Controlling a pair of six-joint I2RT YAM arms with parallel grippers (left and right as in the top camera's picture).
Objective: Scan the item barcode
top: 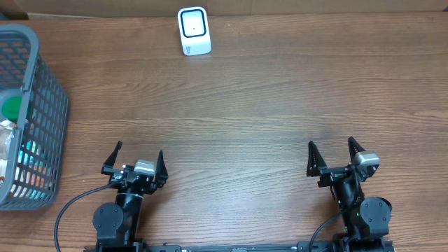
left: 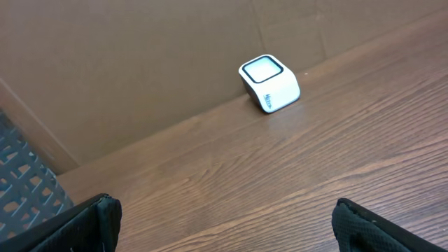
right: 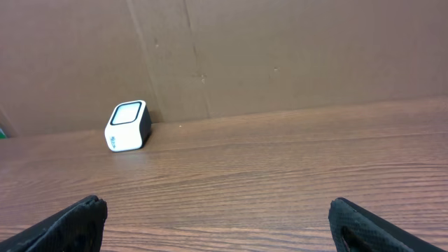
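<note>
Overhead: left gripper (top: 138, 154) and right gripper (top: 331, 145) both stand wide and empty, near edge. Items (top: 10, 106) lie in the basket (top: 52, 105), far left; scanner (top: 194, 31) stands well apart. Judged: no step begun; the next move calls for picking an item from the basket.

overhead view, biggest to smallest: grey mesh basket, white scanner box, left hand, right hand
1. grey plastic mesh basket
2. left hand and right hand, alike, not ranked
3. white box-shaped scanner, slightly smaller
</note>
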